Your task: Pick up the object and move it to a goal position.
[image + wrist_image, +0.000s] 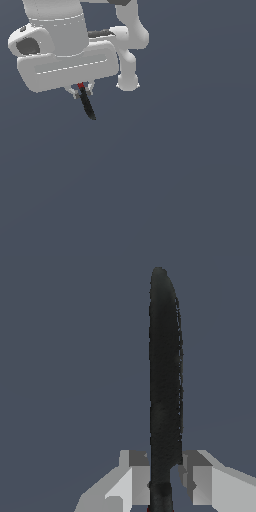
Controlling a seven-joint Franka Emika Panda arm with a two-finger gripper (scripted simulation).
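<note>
The object [88, 106] is a knife with a flat black blade and a small red end [80, 86]. In the exterior view it sticks out from under the white gripper [81, 92], red end between the fingers. In the wrist view the black blade [165, 371] runs straight away from the gripper [165, 468]. The two grey fingers [134, 476] sit tight against either side of its near end. The gripper is shut on the knife near the red end. No goal marker shows in either view.
The white arm and its large hand housing [70, 62] fill the upper left of the exterior view. A plain dark grey surface [165, 190] lies all around.
</note>
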